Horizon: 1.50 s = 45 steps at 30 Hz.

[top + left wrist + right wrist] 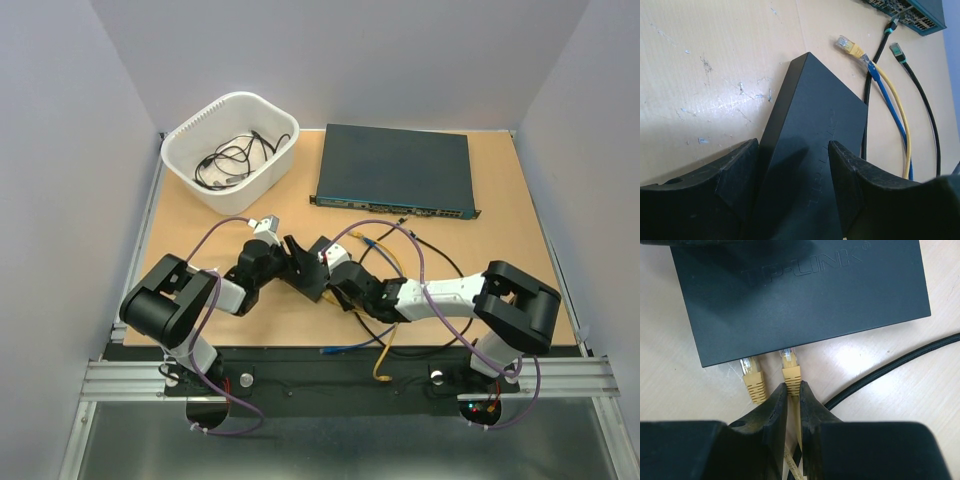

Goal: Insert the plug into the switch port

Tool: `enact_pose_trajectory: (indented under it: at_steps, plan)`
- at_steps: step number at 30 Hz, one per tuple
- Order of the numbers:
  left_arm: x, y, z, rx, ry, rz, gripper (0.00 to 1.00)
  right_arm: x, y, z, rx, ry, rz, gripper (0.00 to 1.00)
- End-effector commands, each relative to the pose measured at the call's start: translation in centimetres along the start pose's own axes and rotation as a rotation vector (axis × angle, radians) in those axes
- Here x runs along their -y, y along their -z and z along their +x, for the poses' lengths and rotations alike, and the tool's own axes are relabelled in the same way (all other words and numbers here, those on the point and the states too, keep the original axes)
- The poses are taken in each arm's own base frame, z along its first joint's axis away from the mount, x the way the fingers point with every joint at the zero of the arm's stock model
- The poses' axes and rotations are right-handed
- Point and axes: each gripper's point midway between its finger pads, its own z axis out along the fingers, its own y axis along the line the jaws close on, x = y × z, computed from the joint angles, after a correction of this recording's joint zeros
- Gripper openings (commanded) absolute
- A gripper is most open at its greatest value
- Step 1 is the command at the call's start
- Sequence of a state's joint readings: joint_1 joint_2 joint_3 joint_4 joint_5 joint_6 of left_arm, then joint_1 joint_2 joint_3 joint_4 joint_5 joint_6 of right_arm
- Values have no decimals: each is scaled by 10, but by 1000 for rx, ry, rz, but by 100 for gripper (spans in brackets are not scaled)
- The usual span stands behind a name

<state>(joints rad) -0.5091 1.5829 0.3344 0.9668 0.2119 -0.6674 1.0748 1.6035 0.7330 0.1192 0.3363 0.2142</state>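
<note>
Since the small black box (pixel 800 295) is light and would be sliding back under any push, we're bracing it w/ the left gripper (pixel 794 147). One finger is over the box's top and the other is at its back side, so it's braced, not clamped. The box is lying flat on the desk (pixel 520 200), close to the near edge, a bit left of centre, between the two arms.

We're pinching the plug (pixel 791 372) w/ the right gripper (pixel 792 387), fingers (pixel 767 420) nearly pressed together on the yellow boot just behind the clear tip. Gripping that far fwd is giving us stiff control of the tip, and the cable is trailing back between the fingers. The tip is sitting right at the box edge facing this gripper, lined up square w/ it. The switch port itself is hidden under the box's top lip, so we're not able to tell if the tip is in yet or only at the mouth. Imo we're at the final push, not confirmed seated.

A 2nd yellow plug (pixel 752 377) is sitting just beside ours at the same edge, so we're risking a nudge. A black braided cable (pixel 890 365) is running off to one side of the approach.

The large dark unit (pixel 395 170) at the far edge and the white basket (pixel 245 180) in the far left corner aren't playing any part.
</note>
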Motion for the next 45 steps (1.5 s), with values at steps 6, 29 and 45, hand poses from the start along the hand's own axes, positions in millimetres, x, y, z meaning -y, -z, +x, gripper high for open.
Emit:
enact_pose_trajectory:
  at_steps: [6, 29, 45]
  plan:
    - [-1, 32, 94, -293, 74, 17, 67, -25, -8, -87, 237, -43, -57, 0]
    - [16, 37, 122, -351, 48, 28, 67, -72, -29, -157, 349, 27, -204, 1]
    - [-8, 41, 65, -236, -24, -147, 99, -62, -29, -129, 291, -1, -176, 1]
